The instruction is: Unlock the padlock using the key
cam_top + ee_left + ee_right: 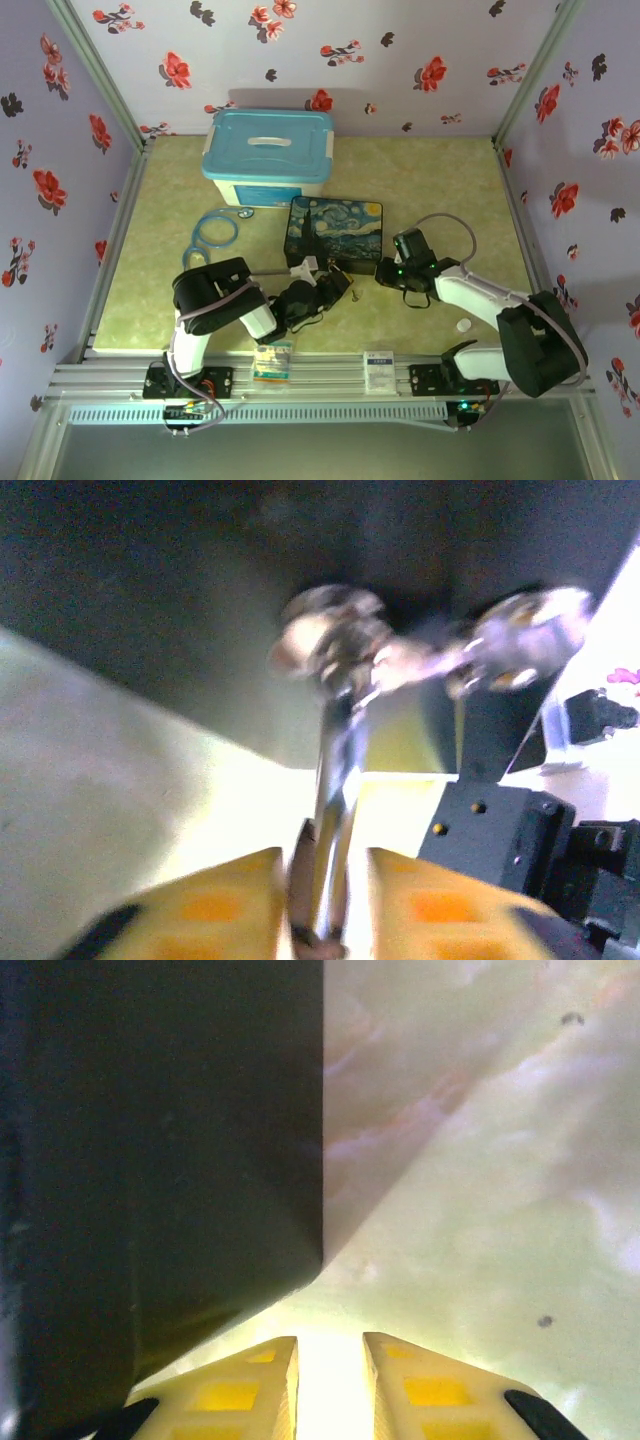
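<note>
My left gripper sits at the front edge of the Starry-Night box. In the left wrist view its yellow fingers are part open around a thin dark and silvery metal strip, the key. The key runs away from the camera to a blurred shiny lump, the padlock, which lies against the dark box wall. More blurred shiny metal joins the padlock on the right. From above the padlock is a tiny golden speck. My right gripper is open and empty at the box's right front corner.
A light blue lidded bin stands at the back. A blue ring-shaped cord lies left of the box. A small white cap sits near the right arm. Two small packets lie on the front rail. Patterned walls close in the table's sides.
</note>
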You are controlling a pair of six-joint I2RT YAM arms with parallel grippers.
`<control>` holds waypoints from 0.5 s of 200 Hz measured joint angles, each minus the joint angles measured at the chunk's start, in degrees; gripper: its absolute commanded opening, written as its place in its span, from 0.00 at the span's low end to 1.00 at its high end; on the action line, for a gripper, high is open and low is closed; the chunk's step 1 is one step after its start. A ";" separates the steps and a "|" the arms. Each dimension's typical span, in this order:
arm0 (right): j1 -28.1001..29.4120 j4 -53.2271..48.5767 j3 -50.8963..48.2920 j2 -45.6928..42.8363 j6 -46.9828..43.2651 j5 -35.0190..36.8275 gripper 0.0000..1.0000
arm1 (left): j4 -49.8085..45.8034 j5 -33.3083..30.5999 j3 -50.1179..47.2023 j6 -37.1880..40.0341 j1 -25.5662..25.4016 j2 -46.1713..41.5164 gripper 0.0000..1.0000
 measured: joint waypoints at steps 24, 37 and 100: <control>1.11 0.00 -0.15 -1.62 0.02 0.61 0.30 | -0.24 -1.22 -1.79 0.63 -0.63 -1.20 0.47; 3.41 -1.29 -0.87 -4.81 0.20 1.66 0.39 | -1.11 -2.29 -2.99 1.03 -1.07 -3.04 0.51; 14.93 -6.67 -1.75 -8.31 2.29 6.91 0.49 | -12.04 -8.74 -7.54 2.60 -4.17 -14.88 0.59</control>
